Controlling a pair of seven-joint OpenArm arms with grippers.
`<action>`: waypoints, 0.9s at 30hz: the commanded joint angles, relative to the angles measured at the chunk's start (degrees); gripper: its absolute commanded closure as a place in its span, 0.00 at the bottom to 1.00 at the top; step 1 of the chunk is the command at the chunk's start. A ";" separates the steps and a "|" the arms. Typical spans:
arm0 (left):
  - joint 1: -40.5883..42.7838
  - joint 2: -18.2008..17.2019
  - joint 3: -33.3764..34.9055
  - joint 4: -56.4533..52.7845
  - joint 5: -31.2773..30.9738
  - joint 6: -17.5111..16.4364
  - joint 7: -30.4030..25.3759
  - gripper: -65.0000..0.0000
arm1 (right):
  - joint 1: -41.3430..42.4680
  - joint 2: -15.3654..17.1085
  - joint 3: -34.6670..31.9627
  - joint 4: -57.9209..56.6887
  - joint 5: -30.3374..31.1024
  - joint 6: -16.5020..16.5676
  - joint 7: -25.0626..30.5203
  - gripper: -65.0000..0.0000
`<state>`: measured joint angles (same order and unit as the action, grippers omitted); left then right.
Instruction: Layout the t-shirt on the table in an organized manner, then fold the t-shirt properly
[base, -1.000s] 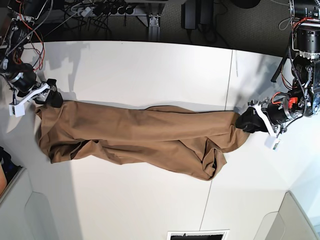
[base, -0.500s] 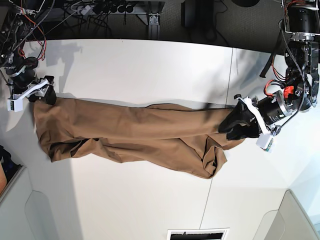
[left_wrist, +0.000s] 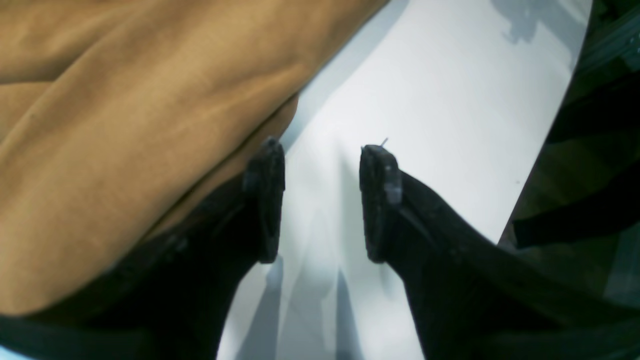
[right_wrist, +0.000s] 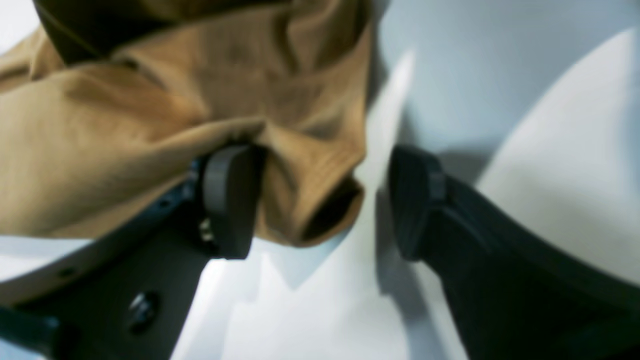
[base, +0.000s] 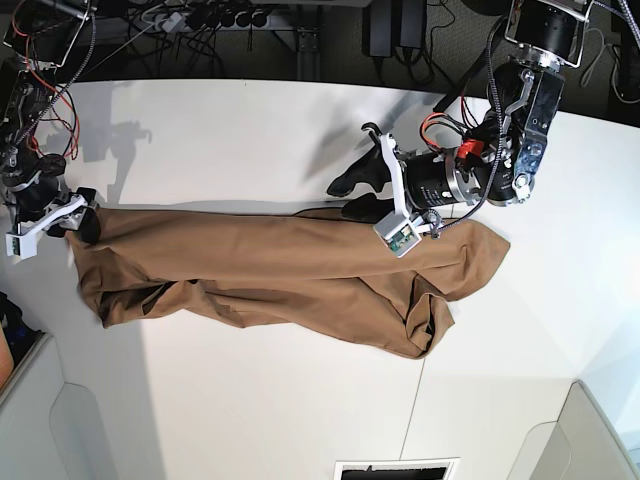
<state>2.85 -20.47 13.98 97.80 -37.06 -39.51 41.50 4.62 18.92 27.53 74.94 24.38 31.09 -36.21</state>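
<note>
White matte surface (base: 250, 130) carries a tan soft cloth t-shirt (base: 280, 270), bunched lengthwise.
Left end effector (base: 358, 196) open, cloth beside it; right end effector (right_wrist: 320, 200) open around a corner: pinch both far edges, spread evenly.

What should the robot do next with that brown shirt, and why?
Probably lower the left end effector and close on the top edge of the t-shirt. It is open above that edge, holding nothing, while the shirt lies bunched in a long strip on the table and needs spreading.
</note>
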 joint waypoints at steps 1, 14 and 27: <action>-0.96 -0.15 -0.28 0.81 -0.72 -0.49 -2.45 0.58 | 0.59 0.96 -0.92 -0.04 1.18 0.28 0.81 0.38; -1.86 -0.20 -0.28 -2.71 5.75 -0.49 -6.71 0.58 | 0.28 0.42 -16.20 -0.48 11.78 1.70 -4.66 1.00; -4.17 -0.20 -0.28 -5.46 9.16 -0.49 -9.16 0.58 | 1.16 -0.07 -15.58 15.08 33.77 3.26 -15.43 1.00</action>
<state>-0.10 -20.34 13.93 91.61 -27.16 -39.48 33.93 4.67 18.22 11.46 89.14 56.58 33.85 -52.84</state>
